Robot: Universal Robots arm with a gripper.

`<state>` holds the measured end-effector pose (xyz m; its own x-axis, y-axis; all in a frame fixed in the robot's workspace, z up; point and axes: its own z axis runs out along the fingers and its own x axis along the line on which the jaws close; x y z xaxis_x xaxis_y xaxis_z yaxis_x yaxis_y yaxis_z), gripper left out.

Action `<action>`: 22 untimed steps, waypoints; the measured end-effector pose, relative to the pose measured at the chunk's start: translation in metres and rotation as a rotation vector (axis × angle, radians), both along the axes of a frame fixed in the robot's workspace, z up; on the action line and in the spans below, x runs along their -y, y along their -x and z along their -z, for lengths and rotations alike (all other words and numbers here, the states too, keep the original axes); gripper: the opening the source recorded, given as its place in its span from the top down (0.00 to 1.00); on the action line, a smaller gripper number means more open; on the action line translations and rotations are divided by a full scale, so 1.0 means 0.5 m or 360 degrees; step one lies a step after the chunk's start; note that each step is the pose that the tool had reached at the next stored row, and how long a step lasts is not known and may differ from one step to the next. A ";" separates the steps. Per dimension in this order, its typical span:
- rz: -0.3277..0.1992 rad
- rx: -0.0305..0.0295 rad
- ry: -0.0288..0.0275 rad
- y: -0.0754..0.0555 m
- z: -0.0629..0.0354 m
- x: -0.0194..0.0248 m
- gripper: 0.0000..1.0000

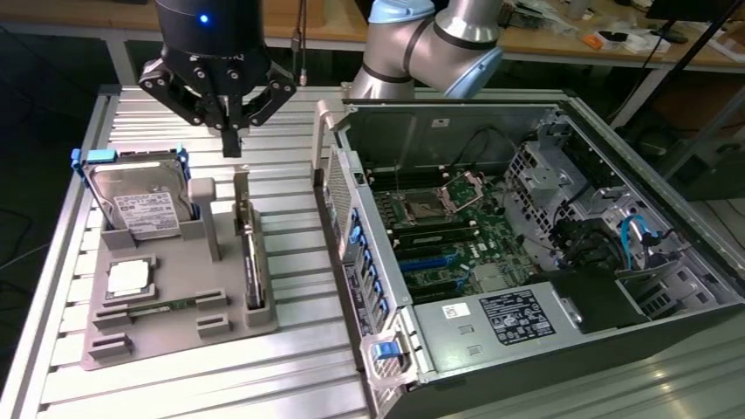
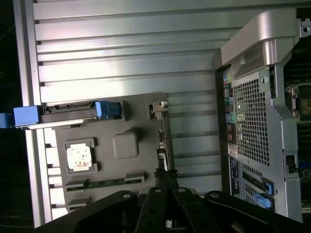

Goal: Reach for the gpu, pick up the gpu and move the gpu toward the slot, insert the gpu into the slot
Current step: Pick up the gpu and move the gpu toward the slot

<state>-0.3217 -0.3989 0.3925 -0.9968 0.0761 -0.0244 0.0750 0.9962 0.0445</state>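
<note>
The gpu (image 1: 249, 262) stands on edge in the grey holder tray (image 1: 174, 336) on the exterior view's left, a thin dark card with its silvery bracket at the far end. My gripper (image 1: 233, 147) hangs shut above the card, holding nothing. In the wrist view the gpu (image 2: 162, 145) appears edge-on, running down to my closed fingertips (image 2: 165, 178). The slot (image 1: 434, 261) is a blue connector on the motherboard inside the open computer case (image 1: 652, 288).
A silver hard drive (image 1: 140, 209) in a blue caddy stands upright at the tray's far end. A CPU (image 1: 128, 278) and a green memory stick (image 1: 163, 305) lie in the tray. The case's perforated wall (image 1: 349, 236) rises between tray and motherboard.
</note>
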 end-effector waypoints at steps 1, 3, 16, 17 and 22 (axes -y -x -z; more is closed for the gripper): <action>0.0000 0.00001 -0.00001 0.000 0.000 0.0000 0.89; 0.0000 0.00000 0.00000 0.000 0.000 0.0000 0.89; -0.0010 0.00004 0.00000 0.002 0.000 0.0025 0.52; -0.0030 0.00004 0.00000 0.002 0.000 0.0025 0.46; -0.0127 -0.00111 0.00004 0.002 0.006 0.0027 0.40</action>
<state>-0.3227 -0.4003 0.3893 -0.9998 -0.0036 -0.0174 -0.0043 0.9990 0.0440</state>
